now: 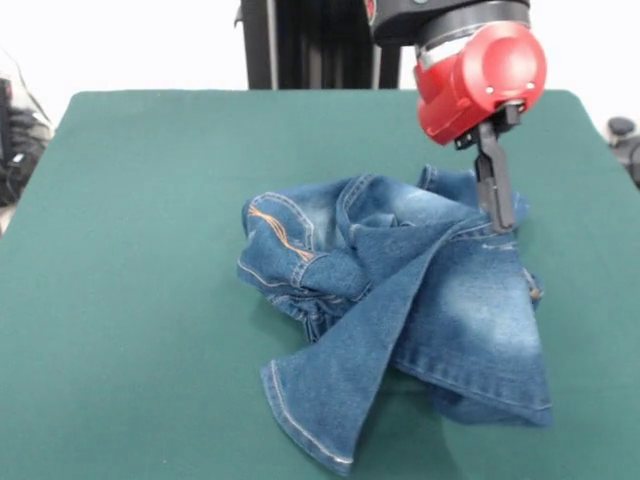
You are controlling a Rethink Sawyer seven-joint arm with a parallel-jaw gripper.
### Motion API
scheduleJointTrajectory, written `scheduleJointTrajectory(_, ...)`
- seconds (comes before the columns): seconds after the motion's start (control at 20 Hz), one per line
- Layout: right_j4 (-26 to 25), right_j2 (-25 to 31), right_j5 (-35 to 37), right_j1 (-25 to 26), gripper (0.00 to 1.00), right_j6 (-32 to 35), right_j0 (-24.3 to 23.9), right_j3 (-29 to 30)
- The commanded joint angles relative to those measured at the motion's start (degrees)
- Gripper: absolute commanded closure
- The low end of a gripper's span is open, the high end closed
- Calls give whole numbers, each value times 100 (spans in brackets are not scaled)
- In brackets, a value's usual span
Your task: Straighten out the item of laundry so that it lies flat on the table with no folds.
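The small blue denim jeans (400,300) lie crumpled and twisted in the middle of the dark green table (130,250), with a faded whitish patch on the right leg and tan stitching on a pocket at the left. One leg end spreads toward the table's near edge. The red and black arm comes down from the top right. My gripper (497,215) stands upright with its tips touching the jeans' upper right edge. Only one narrow dark finger shape shows, so I cannot tell whether it is open or shut.
The robot's black pedestal (310,45) stands at the table's far side. Dark objects show off the table at the left edge (15,135) and the right edge (625,140). Green table surface surrounds the jeans on the left and far sides.
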Motion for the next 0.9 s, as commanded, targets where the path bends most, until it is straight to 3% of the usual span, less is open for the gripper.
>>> scheduleJointTrajectory(0.05,140,-437,-867,148,100,1358,340,560)
scheduleJointTrajectory(0.15,172,-531,-1011,138,100,1368,510,552)
scheduleJointTrajectory(0.2,403,-56,-879,125,100,905,65,709)
scheduleJointTrajectory(0.35,579,149,-1131,196,100,923,34,689)
scheduleJointTrajectory(0.6,615,1176,-1133,167,100,353,-493,631)
scheduleJointTrajectory(0.75,923,2255,-536,586,100,-684,-1207,574)
scheduleJointTrajectory(0.9,1644,3239,402,1701,100,-2693,-2179,286)
